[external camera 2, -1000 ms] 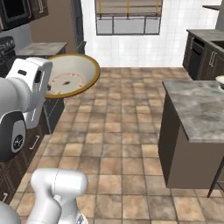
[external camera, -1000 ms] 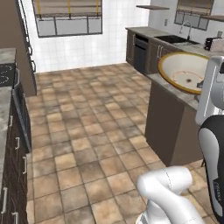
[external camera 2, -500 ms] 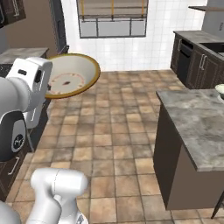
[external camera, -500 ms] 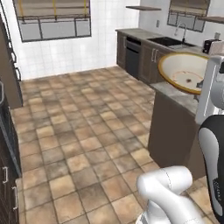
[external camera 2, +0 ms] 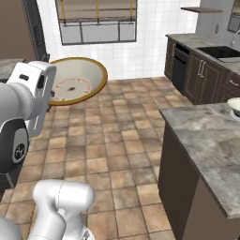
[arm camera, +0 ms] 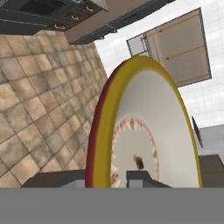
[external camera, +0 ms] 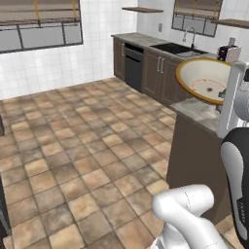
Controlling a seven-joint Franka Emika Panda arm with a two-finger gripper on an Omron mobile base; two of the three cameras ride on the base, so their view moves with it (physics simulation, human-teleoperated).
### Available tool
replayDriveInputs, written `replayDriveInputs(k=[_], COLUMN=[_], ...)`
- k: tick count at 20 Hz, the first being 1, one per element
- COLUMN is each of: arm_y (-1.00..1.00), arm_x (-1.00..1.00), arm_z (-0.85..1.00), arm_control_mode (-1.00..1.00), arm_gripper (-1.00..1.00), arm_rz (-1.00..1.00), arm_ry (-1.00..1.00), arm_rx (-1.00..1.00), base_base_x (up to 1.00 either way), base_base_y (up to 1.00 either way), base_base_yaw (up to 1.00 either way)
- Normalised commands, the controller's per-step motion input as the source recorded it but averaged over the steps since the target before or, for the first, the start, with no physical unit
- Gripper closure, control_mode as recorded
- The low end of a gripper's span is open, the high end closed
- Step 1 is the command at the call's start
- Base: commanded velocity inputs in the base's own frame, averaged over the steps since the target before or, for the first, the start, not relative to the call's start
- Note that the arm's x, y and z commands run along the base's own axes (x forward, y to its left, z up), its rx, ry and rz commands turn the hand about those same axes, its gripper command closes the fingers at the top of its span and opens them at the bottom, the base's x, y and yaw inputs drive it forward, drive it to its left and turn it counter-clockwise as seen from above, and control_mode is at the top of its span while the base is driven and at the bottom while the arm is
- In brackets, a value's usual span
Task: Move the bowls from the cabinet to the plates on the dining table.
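A shallow tan bowl (external camera 2: 75,80) with a yellow-brown rim and a small red pattern inside hangs tilted in the air, its inside facing the base cameras. My gripper (arm camera: 103,178) is shut on its rim, one fingertip (arm camera: 140,177) inside and the other outside. From the left base view the same bowl (external camera: 206,80) hangs just above the near end of the dining table (external camera: 197,111). That grey mottled stone top (external camera 2: 206,136) fills the right side of the right base view. A pale round dish (external camera 2: 236,107), cut by the frame edge, rests on it. The cabinet is out of view.
A dark counter run with a sink (external camera: 177,48) and a dishwasher (external camera: 132,61) lines the far wall. Beside it is a shuttered window (external camera 2: 96,21). Brown tiled floor (external camera: 82,141) lies open between me and that wall. The table's dark base (external camera 2: 176,173) stands close on the right.
The whole picture has slid left as the base turns, bringing the dining table and sink counter closer into view. The bowl stays in the gripper in the same pose.
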Motion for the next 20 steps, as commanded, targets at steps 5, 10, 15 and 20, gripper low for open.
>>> replayDriveInputs(k=[5, 10, 15, 20], arm_y=[0.0, 0.0, 0.0, 0.0], arm_x=[0.0, 0.0, 0.0, 0.0], arm_z=[0.0, 0.0, 0.0, 0.0], arm_control_mode=[1.0, 1.0, 1.0, 1.0], arm_gripper=[1.0, 1.0, 1.0, 1.0], arm_rz=[0.0, 0.0, 0.0, 0.0], arm_ry=[0.0, 0.0, 0.0, 0.0], arm_rx=[0.0, 0.0, 0.0, 0.0], base_base_x=[0.73, 0.73, 0.73, 0.73], base_base_y=[0.43, 0.43, 0.43, 0.43], base_base_yaw=[-0.26, -0.26, -0.26, -0.26])
